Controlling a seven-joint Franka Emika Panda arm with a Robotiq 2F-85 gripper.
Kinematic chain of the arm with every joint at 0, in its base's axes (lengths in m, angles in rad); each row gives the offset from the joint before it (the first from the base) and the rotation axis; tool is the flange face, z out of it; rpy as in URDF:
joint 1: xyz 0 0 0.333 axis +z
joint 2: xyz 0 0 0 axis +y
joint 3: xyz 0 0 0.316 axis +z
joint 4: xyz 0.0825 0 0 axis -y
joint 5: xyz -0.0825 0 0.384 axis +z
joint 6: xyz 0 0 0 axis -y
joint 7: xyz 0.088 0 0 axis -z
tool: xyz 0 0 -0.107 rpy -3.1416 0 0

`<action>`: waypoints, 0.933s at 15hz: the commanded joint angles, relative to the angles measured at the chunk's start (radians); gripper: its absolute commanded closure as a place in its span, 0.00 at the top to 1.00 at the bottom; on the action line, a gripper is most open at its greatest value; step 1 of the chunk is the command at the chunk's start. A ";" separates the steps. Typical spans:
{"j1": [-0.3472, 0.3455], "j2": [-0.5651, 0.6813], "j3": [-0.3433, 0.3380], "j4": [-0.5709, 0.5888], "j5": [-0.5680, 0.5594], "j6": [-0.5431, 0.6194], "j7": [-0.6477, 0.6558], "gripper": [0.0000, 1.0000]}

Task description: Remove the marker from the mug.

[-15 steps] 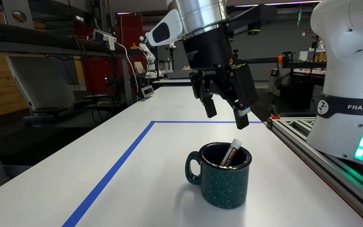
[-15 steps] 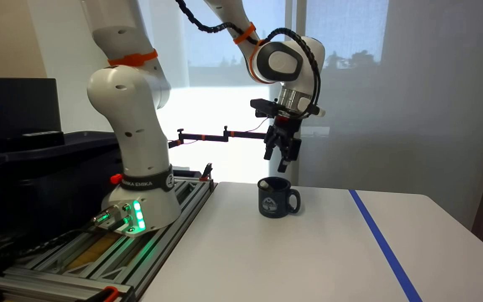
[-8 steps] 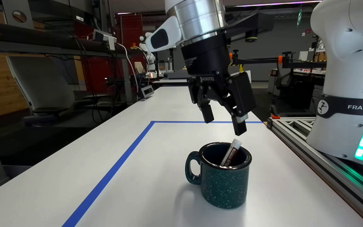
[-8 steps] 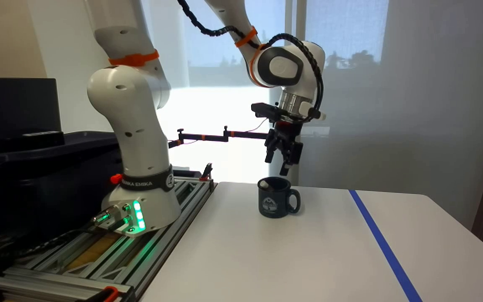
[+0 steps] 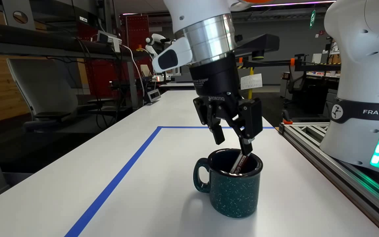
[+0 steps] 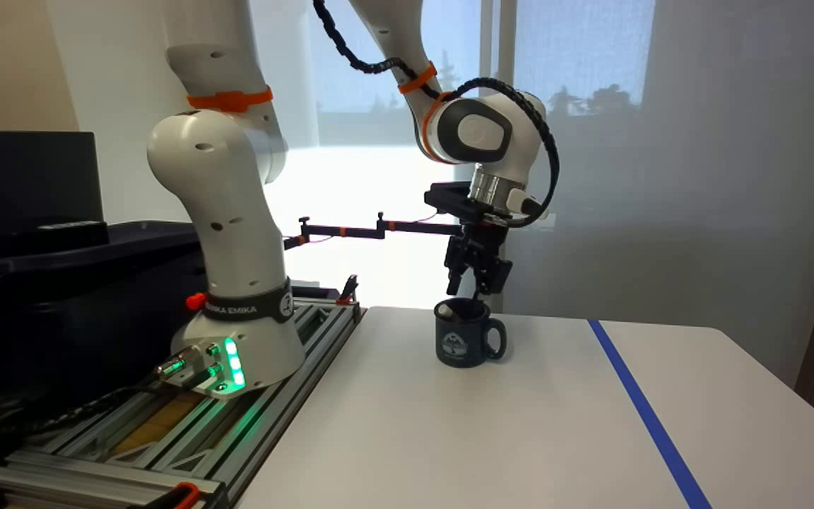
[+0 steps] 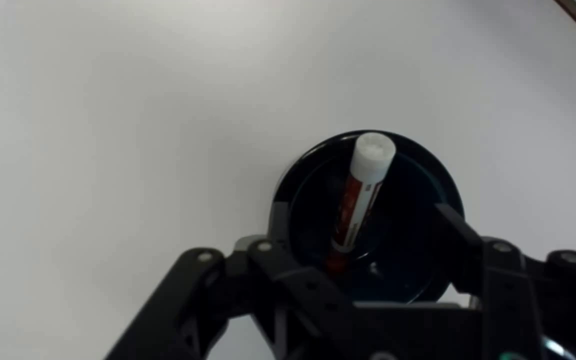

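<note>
The dark teal-green speckled mug (image 5: pixel 234 196) stands upright on the white table; it also shows in an exterior view (image 6: pixel 454 348) and the wrist view (image 7: pixel 440 167). The reddish-brown marker (image 5: pixel 240 163) leans inside it, its white end up near the rim. In the wrist view the marker (image 7: pixel 359 200) lies between the two fingers, apart from both. Only its white end (image 6: pixel 444 311) shows in an exterior view. My gripper (image 5: pixel 233 146) is open and tilted, its fingertips just above the mug's opening. One fingertip hides the marker's white end there. The gripper (image 7: pixel 362 206) holds nothing.
The mug's loop handle (image 5: pixel 201 175) points away from the robot base (image 5: pixel 362 138). Blue tape (image 5: pixel 120 179) marks lines on the white table (image 6: pixel 541 424). A metal rail (image 6: pixel 301 410) runs along the table's edge by the base.
My gripper has moved down to just over the mug's opening, with its fingers still apart. The mug and the marker have not moved.
</note>
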 commanded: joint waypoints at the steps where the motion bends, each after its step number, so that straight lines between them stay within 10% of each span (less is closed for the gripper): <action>1: 0.008 0.016 0.007 -0.004 -0.027 0.029 -0.011 0.54; 2: 0.009 0.018 0.010 -0.006 -0.029 0.034 -0.010 0.64; 14: 0.004 0.062 0.019 -0.017 -0.051 0.066 -0.017 0.48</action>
